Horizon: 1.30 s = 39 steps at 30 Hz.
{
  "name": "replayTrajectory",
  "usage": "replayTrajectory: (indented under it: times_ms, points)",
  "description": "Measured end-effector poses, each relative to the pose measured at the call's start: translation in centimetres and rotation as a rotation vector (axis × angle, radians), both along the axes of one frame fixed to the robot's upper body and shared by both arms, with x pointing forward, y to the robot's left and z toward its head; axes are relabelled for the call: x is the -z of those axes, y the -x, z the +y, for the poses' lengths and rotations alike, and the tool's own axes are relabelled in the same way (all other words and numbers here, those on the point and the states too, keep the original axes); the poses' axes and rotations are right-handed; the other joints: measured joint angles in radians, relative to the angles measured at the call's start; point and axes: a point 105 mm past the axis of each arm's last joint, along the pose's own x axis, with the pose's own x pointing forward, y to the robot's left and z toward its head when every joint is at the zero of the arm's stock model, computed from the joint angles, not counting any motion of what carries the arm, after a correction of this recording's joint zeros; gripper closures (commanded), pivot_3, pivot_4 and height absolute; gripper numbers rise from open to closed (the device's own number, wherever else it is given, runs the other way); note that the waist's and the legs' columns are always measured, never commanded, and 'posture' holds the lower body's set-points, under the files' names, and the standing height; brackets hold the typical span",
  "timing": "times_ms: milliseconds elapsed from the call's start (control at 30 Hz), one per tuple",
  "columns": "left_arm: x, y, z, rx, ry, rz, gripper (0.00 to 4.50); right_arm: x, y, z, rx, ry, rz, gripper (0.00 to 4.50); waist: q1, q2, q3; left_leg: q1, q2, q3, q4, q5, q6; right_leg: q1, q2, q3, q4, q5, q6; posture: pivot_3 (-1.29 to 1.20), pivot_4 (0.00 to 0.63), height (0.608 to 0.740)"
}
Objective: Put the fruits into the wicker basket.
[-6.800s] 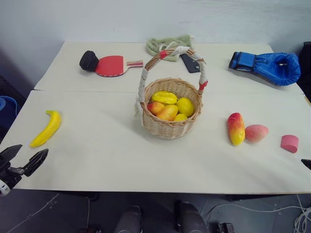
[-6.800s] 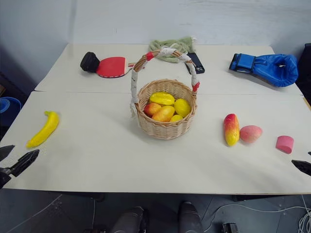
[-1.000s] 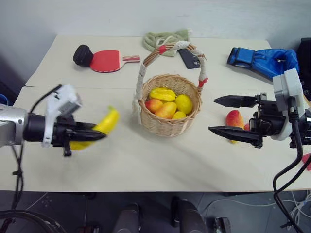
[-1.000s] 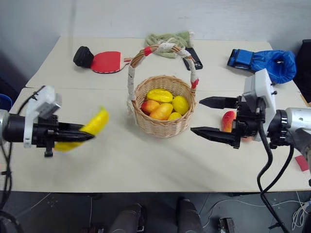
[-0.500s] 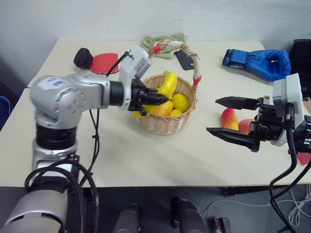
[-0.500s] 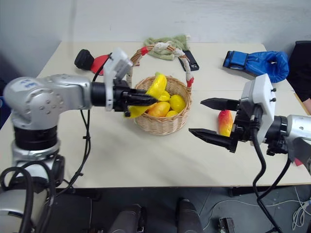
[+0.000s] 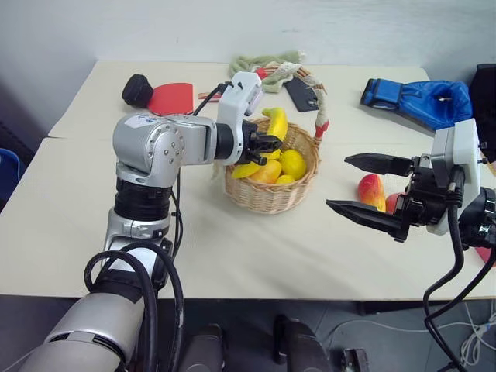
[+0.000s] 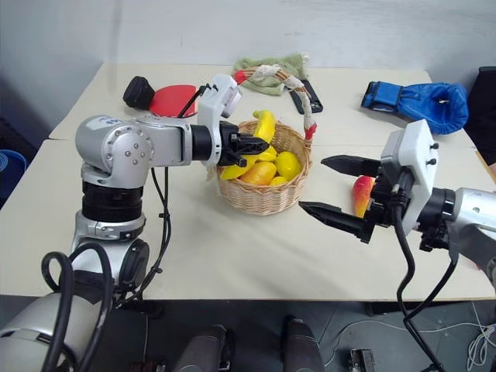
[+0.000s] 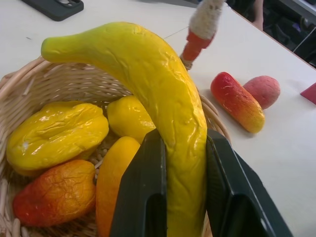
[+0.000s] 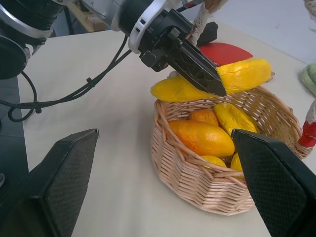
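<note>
My left gripper is shut on the yellow banana and holds it tilted over the near left rim of the wicker basket. The banana's upper end rises above the fruits inside. Several yellow and orange fruits lie in the basket, under its cloth-wrapped handle. The red-and-yellow mango and the pink peach lie on the table to the right of the basket. In front of those two my right gripper hangs open and empty, pointing left toward the basket.
At the back of the table lie a red paddle with a black object, a green cloth, a dark phone and a blue boxing glove.
My left arm has swung right and forward, carrying the banana from the table's left side to above the basket. The right gripper has risen and come in from the right edge, open.
</note>
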Motion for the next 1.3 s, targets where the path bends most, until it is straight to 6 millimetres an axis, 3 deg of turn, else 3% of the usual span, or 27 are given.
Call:
replayTrajectory:
  times_ms: [167, 300, 467, 600, 700, 867, 1133, 1300]
  points:
    - [0.0, -0.2, -0.1, -0.002, 0.008, -0.005, 1.21, -0.1, 0.0, 0.2, 0.004, -0.004, -0.006, 0.0, -0.001, 0.0, 0.0, -0.001, 0.0, 0.0, 0.0, 0.0, 0.0, 0.0, 0.0, 0.0, -0.001, 0.0, 0.0, 0.0, 0.15, 0.74]
    - [-0.8, 1.0, 0.1, 0.076, 0.019, -0.022, 0.07, -0.1, 0.0, 0.2, 0.006, -0.007, -0.005, 0.0, -0.004, 0.0, 0.0, -0.002, 0.0, 0.0, 0.0, 0.0, 0.0, -0.002, 0.0, 0.0, -0.001, 0.0, 0.001, 0.0, 0.15, 0.74]
    - [-3.7, 4.4, 0.7, 0.27, 0.093, -0.144, 0.07, 0.0, 0.0, 0.1, 0.006, -0.009, 0.005, 0.0, -0.002, 0.0, 0.0, -0.003, 0.0, 0.0, 0.0, 0.001, -0.001, -0.003, 0.0, 0.0, 0.0, 0.0, 0.0, 0.0, 0.15, 0.74]
    - [-4.7, 5.4, 2.5, 0.328, 0.089, -0.242, 0.07, 0.4, -0.3, -0.3, 0.025, -0.006, 0.022, 0.0, -0.003, 0.0, 0.0, -0.003, 0.0, 0.001, 0.0, 0.001, -0.001, -0.003, 0.0, 0.0, 0.0, 0.0, 0.0, 0.0, 0.15, 0.74]
    - [-3.6, 7.4, 5.4, 0.438, 0.044, -0.258, 0.07, 1.6, -1.4, -1.9, 0.147, 0.019, 0.046, 0.0, -0.011, 0.001, 0.0, -0.003, 0.001, 0.003, 0.0, 0.001, -0.001, -0.005, 0.0, 0.001, 0.0, 0.0, -0.001, 0.0, 0.15, 0.74]
    - [-1.5, 10.7, 9.2, 0.599, -0.063, -0.234, 0.07, 4.1, -4.6, -6.9, 0.509, 0.046, 0.107, 0.0, -0.009, 0.0, -0.001, -0.004, 0.001, 0.004, 0.0, 0.001, 0.0, -0.005, 0.0, 0.001, 0.0, 0.0, -0.003, 0.0, 0.15, 0.74]
    - [-2.7, 10.8, 8.7, 0.615, -0.011, -0.35, 0.07, 7.8, -9.7, -9.0, 0.812, -0.017, 0.177, 0.0, -0.006, 0.001, 0.0, -0.004, 0.0, 0.003, 0.001, 0.001, 0.004, -0.004, 0.0, 0.001, 0.001, 0.001, -0.002, 0.0, 0.15, 0.74]
    - [-2.7, 10.1, 8.7, 0.564, -0.039, -0.38, 0.07, 9.5, -11.1, -10.2, 0.89, 0.055, 0.18, 0.0, -0.007, 0.001, 0.0, -0.005, 0.0, 0.004, 0.0, 0.002, 0.003, -0.005, 0.001, 0.0, 0.0, 0.001, -0.002, 0.0, 0.15, 0.74]
